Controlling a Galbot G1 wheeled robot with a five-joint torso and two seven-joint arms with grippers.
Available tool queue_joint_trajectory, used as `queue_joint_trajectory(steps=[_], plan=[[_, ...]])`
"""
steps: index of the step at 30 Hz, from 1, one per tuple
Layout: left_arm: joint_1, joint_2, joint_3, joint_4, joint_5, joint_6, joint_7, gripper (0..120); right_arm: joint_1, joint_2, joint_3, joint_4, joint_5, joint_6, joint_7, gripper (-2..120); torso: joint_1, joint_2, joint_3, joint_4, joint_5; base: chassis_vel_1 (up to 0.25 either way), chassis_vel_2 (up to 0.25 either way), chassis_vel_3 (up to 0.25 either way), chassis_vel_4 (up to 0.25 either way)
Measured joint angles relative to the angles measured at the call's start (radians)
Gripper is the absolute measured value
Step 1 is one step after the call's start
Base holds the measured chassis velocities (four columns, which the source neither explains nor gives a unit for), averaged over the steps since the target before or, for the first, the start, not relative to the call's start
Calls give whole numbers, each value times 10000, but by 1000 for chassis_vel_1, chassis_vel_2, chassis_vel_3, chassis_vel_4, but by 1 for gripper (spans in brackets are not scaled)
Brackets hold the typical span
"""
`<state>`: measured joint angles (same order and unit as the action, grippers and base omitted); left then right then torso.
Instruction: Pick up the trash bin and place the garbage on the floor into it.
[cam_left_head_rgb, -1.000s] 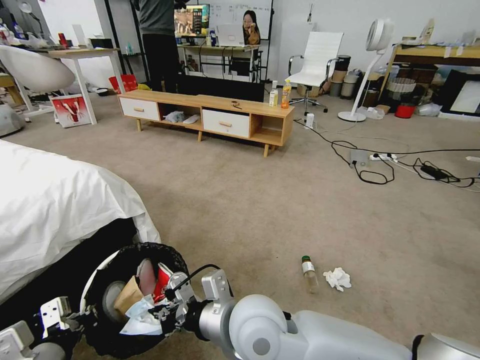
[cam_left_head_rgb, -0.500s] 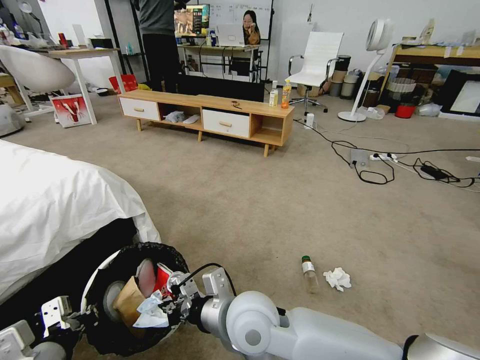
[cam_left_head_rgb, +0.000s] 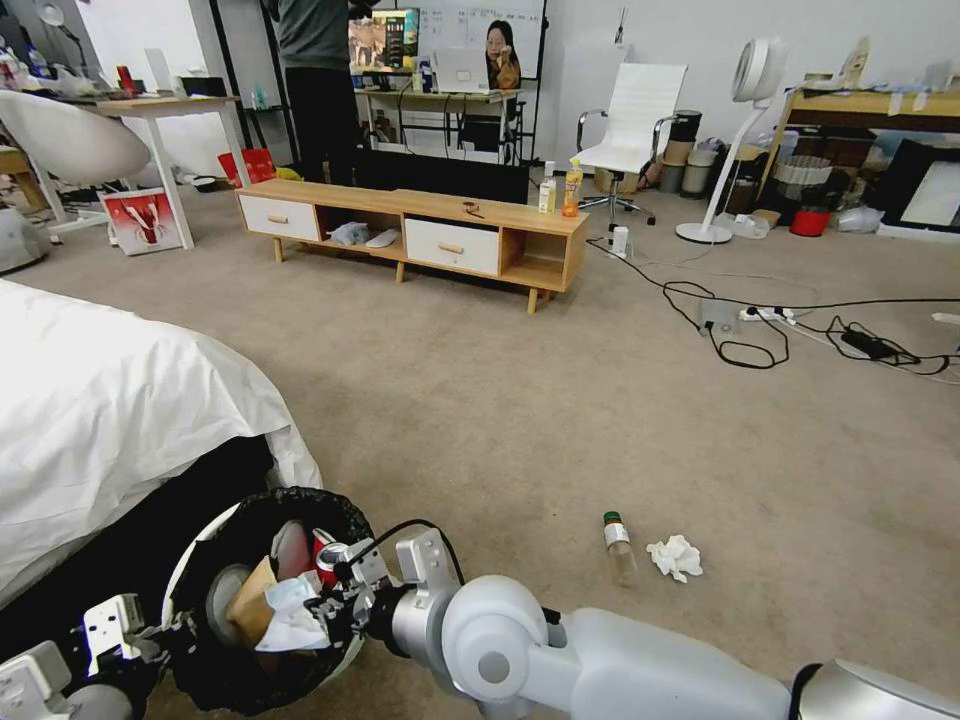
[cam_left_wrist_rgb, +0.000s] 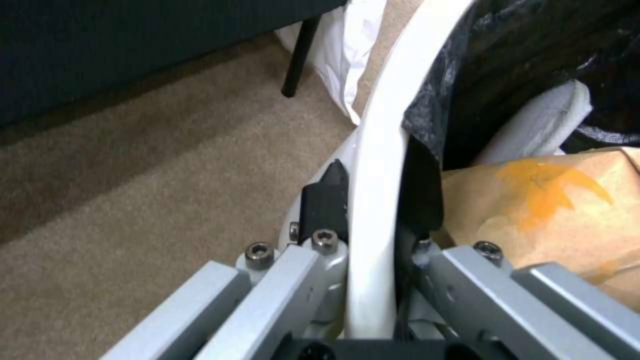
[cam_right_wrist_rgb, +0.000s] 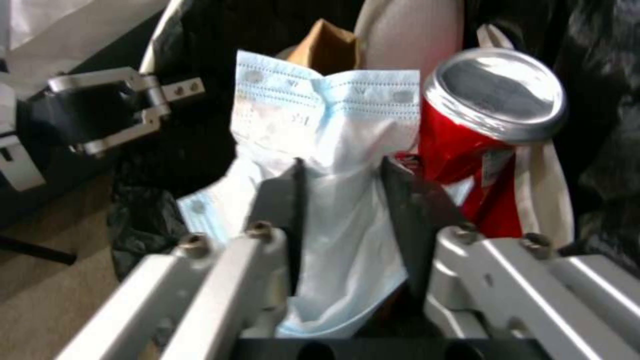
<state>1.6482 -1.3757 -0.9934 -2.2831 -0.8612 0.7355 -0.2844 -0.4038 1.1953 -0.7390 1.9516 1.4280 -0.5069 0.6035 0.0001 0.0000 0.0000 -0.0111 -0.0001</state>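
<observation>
Face mask in right gripper (cam_left_head_rgb: 325, 610) has sunk deeper into trash bin (cam_left_head_rgb: 200, 560)

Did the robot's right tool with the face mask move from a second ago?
Yes. The right tool, opening around the face mask, has moved further over the trash bin. The bottle on the carpet stayed put.

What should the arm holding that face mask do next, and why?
Probably keep opening the right gripper and let go. Its fingers are opening around the face mask already over the mouth of the trash bin, which the left gripper holds by the rim, beside the red can.
</observation>
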Motion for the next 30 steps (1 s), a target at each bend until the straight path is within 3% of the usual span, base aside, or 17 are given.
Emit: queue_joint_trajectory(steps=[17,30], plan=[[-14,-61,39,62,74,0,10,1,-4,-235,139,424,-13,15,51,97,0,0,0,-1,2,0,0,0,0],[-5,-98,50,113,160,0,38,1,-68,-647,717,1057,-8,3,145,100,0,0,0,-1,2,0,0,0,0]])
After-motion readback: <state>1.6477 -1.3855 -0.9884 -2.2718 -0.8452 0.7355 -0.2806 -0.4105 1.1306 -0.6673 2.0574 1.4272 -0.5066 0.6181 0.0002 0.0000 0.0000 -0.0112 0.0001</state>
